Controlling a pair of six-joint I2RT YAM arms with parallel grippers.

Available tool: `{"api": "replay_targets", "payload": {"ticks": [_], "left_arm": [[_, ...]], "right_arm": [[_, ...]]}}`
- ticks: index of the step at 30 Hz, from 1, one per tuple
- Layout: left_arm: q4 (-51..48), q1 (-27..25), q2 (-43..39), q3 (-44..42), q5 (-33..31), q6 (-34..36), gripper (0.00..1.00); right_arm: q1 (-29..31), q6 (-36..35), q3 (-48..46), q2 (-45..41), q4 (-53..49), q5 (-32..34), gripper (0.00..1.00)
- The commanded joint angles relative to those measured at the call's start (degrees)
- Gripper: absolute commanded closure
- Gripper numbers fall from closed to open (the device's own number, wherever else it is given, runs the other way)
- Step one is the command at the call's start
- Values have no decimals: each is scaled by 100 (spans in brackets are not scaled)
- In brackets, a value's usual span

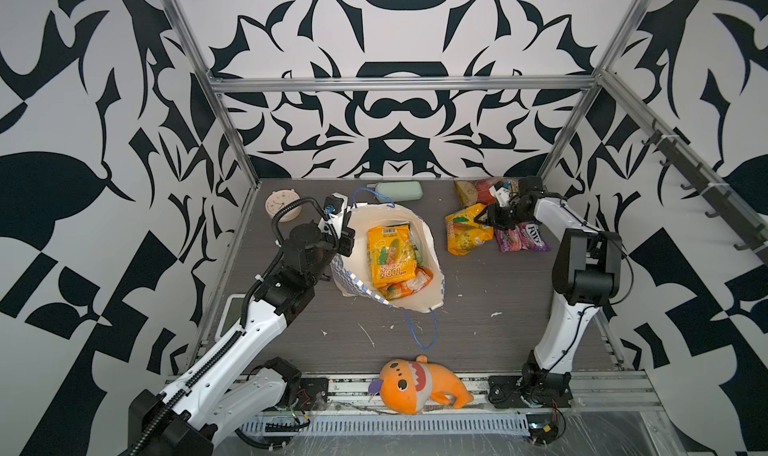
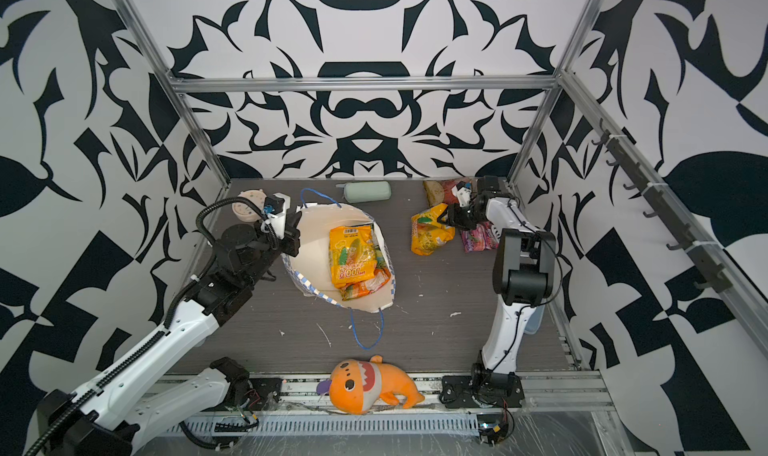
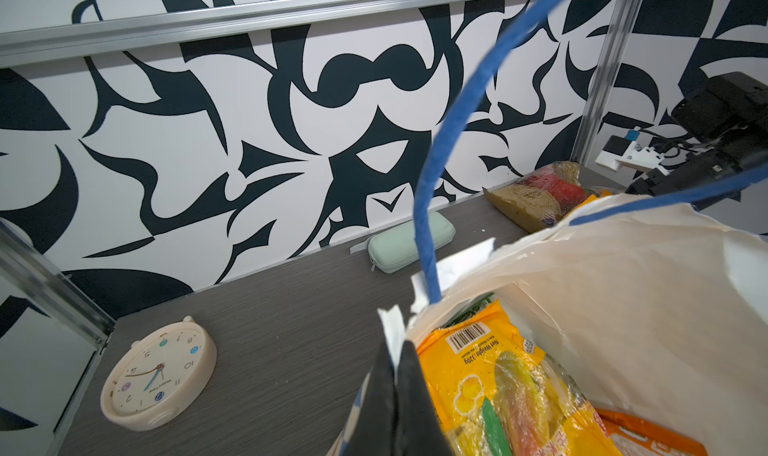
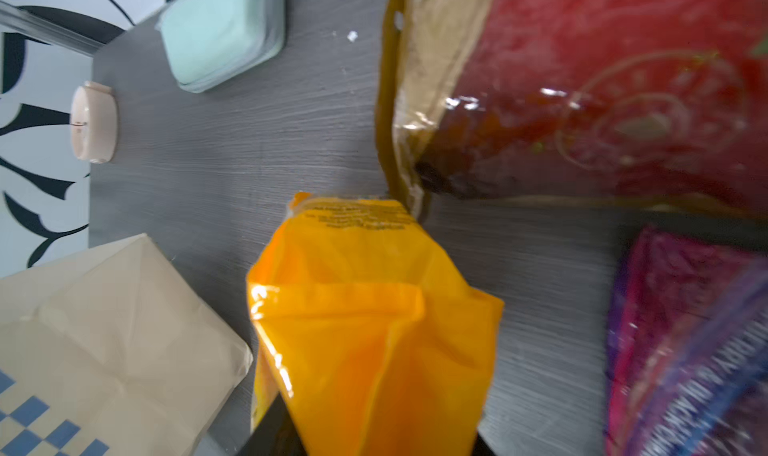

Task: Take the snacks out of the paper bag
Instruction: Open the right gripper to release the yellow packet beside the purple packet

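Between the parted jaws of the right claw (image 1: 482,218): yellow packet (image 1: 465,235), liable to snag and drag. Left claw (image 3: 398,358) pinches paper bag (image 1: 361,221) rim; a slip would fold it over remaining snacks (image 1: 390,258).

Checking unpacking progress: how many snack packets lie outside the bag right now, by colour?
Outside the bag, as far as the views show:
yellow-orange packet: 1
clear packet with red and yellow contents: 1
purple packet: 1
Total: 3
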Motion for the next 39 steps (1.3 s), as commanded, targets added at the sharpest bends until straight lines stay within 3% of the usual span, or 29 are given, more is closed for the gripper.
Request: {"api": "replay_targets", "payload": {"ticks": [1,17,27,39], "left_arm": [[334,17,-114,13,65,-106,100],[368,17,-71,-40,86,-76,100],[316,17,-79,-9,56,-45,100],[316,17,-116,-58,62,-84,100]], "right_arm": [[-34,-24,267,-95,-375,361,57],[-40,-33,837,381,-1288,1663,54],[-24,268,691,259,-942,1442,44],[60,433,584,-558,-872,1539,43]]}}
